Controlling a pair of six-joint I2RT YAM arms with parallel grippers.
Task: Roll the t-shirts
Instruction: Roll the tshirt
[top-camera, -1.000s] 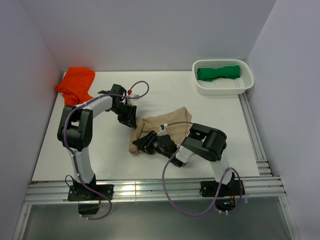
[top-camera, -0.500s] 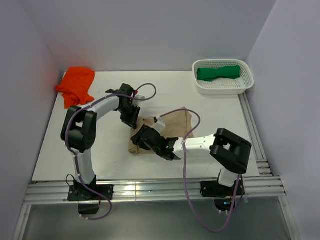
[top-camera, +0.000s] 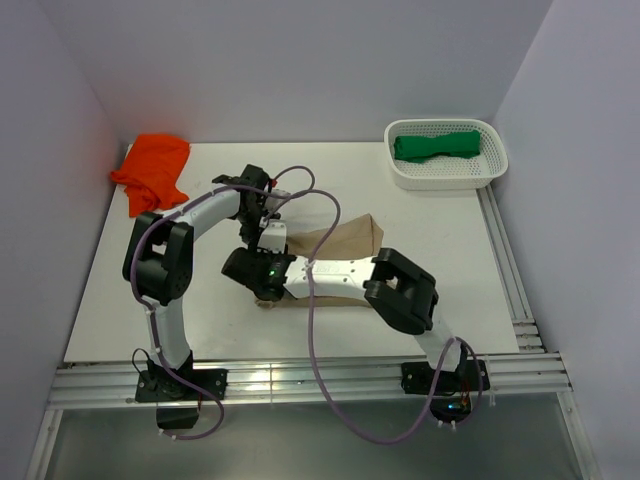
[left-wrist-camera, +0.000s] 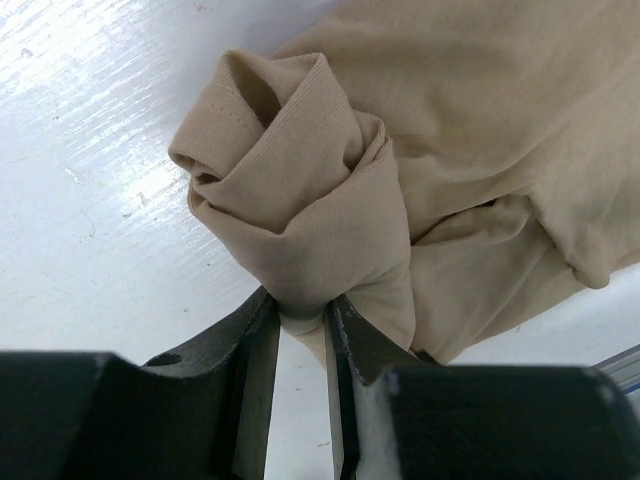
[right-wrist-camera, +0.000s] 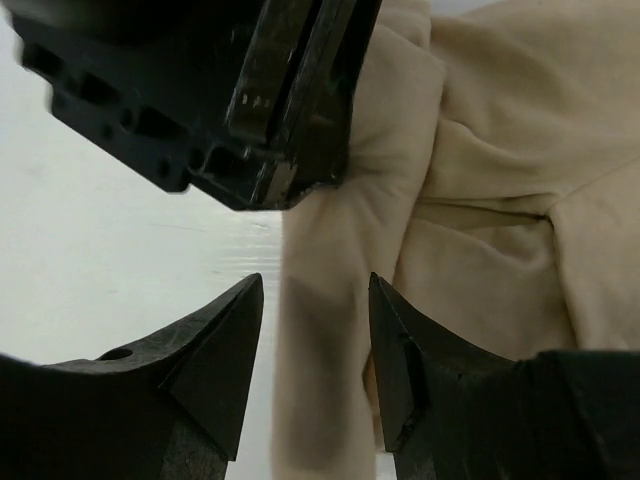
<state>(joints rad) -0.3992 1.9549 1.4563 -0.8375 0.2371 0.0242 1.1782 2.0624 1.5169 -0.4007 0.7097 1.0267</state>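
The right arm (top-camera: 335, 277) has swung left across the tan t-shirt (top-camera: 345, 238) lying mid-surface; the right jaws now stand apart astride a fold, just beside the left jaws, which have narrowed onto the rolled end. The roll looks begun, far from finished

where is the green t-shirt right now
In the top view, the deep green cloth t-shirt lies inside the white perforated plastic basket in the far right corner.
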